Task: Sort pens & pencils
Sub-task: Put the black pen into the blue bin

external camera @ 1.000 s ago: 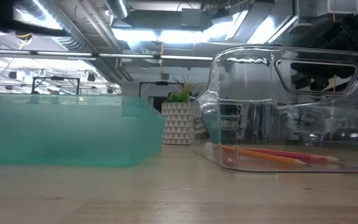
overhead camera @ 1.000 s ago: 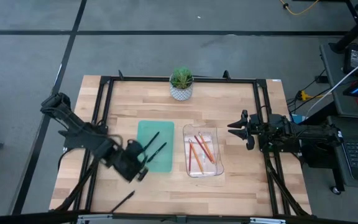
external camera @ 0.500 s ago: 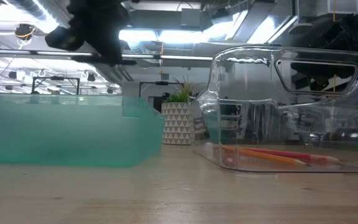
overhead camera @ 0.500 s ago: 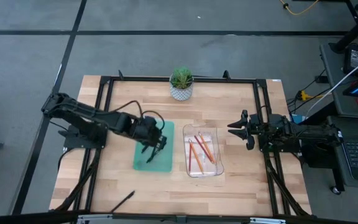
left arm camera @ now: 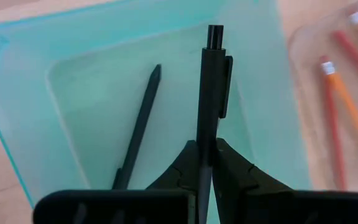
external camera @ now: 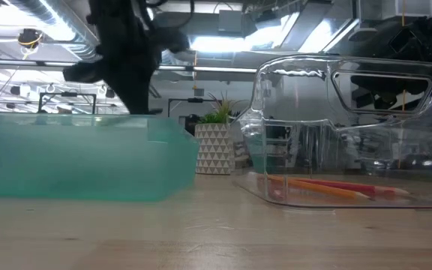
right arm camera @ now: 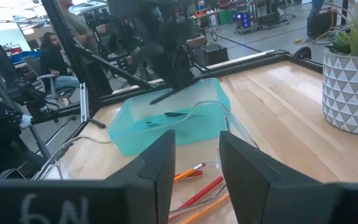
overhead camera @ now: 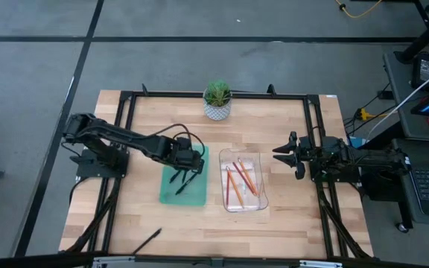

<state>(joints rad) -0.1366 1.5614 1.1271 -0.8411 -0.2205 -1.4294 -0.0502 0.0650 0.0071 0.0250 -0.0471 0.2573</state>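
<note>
My left gripper (overhead camera: 184, 172) hangs over the teal tray (overhead camera: 168, 195), shut on a black pen (left arm camera: 212, 93). A second black pen (left arm camera: 138, 130) lies flat on the tray's floor beside it. A third pen (overhead camera: 147, 240) lies on the wood near the table's front edge. Orange and red pencils (overhead camera: 240, 179) lie in the clear tray (overhead camera: 261, 202) to the right of the teal one. My right gripper (overhead camera: 278, 152) waits open at the table's right side, holding nothing. My left gripper pinches the pen's barrel (left arm camera: 207, 149) between its two fingertips (left arm camera: 182, 163), at the end away from the clip and push button (left arm camera: 215, 31). The fingers come steeply from above. The pen sticks out past them, lifted clear above the teal tray's floor.
A potted plant (overhead camera: 217, 100) in a white patterned pot stands at the table's far edge, behind the trays. A black frame (overhead camera: 125, 104) runs around the table top. Bare wood lies in front of both trays.
My left gripper has swung from the near left of the teal tray toward the table's far and right side, to a spot over the tray, and has sunk a little. It has stayed shut on the pen, which has travelled with it.
</note>
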